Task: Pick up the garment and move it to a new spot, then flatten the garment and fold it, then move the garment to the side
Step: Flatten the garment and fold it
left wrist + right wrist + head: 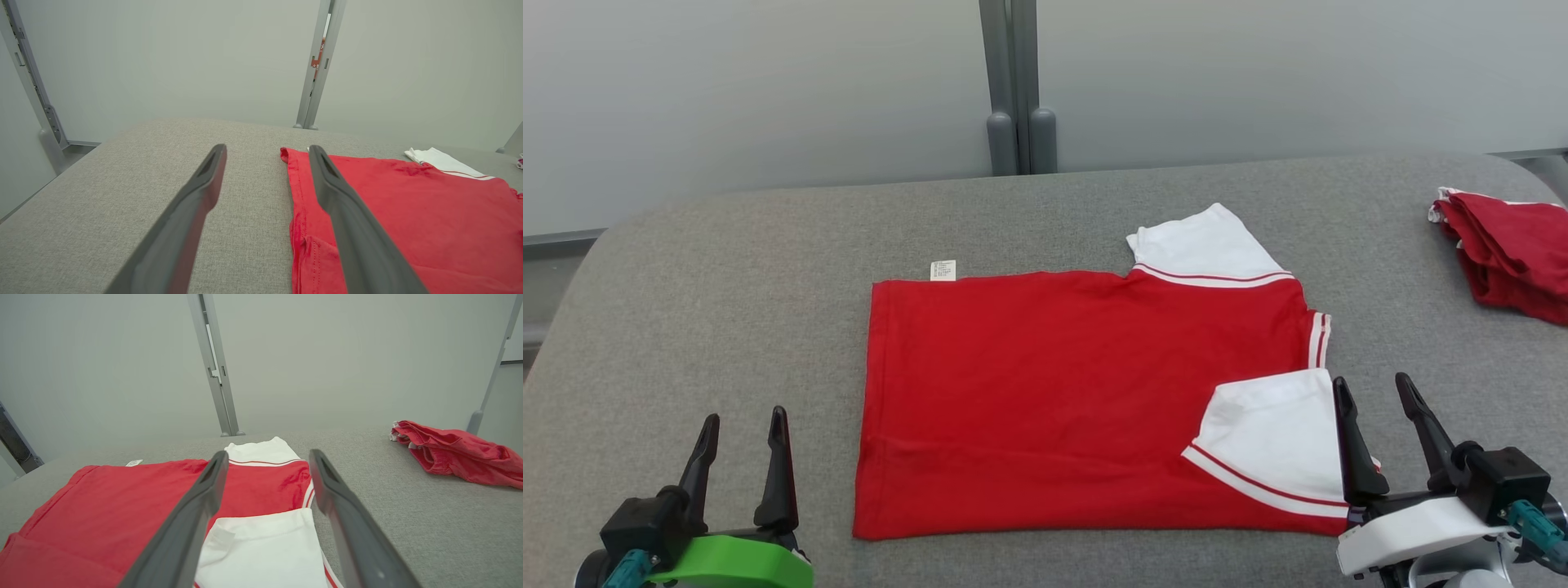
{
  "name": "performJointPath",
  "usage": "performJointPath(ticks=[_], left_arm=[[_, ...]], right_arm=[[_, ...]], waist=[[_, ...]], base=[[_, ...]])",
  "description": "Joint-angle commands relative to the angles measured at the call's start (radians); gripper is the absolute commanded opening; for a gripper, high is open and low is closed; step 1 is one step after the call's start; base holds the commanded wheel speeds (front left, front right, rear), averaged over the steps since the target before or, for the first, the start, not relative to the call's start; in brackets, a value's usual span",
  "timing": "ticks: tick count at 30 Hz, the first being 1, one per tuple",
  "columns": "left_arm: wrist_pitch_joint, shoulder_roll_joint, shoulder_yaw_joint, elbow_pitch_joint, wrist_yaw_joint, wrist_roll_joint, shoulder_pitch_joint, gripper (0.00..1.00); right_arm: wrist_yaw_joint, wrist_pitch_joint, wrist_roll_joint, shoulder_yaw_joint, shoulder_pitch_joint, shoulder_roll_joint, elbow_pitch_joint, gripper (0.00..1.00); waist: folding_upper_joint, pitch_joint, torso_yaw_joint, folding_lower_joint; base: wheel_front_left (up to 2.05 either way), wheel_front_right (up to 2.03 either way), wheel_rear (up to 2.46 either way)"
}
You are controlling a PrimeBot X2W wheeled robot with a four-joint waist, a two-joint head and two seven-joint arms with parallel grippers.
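Red T-shirt point(1045, 392): folded flat at the centre of the grey fabric table point(727, 286); its near white sleeve point(1278, 433) is partly hidden by the right gripper.
Left gripper point(743, 416): 7 o'clock, fingers spread, empty.
Right gripper point(1372, 382): 5 o'clock, fingers spread, empty; contact with the sleeve unclear.
Second red garment point(1511, 253): crumpled at 2 o'clock, cut off by the frame.
Care label point(943, 270): print unreadable.

Right pincer point(267, 455) hovers, spread wide, over garment point(122, 498).
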Motion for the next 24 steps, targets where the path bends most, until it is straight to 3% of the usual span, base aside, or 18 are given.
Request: performJointPath(ticks=[1, 24], left_arm=[[-0.003, -0.003, 0.006, -0.002, -0.003, 0.008, 0.013, 1.00], [-0.003, -0.016, 0.010, 0.003, -0.009, 0.029, 0.022, 1.00]], right_arm=[[-0.002, -0.005, 0.001, -0.002, 0.013, 0.000, 0.005, 1.00], [-0.002, -0.005, 0.006, 0.001, 0.015, 0.002, 0.030, 1.00]], waist=[[0.0000, -0.002, 0.001, -0.0001], [0.0000, -0.006, 0.004, -0.0001]], base=[[0.00, 0.00, 0.00], [0.00, 0.00, 0.00]])
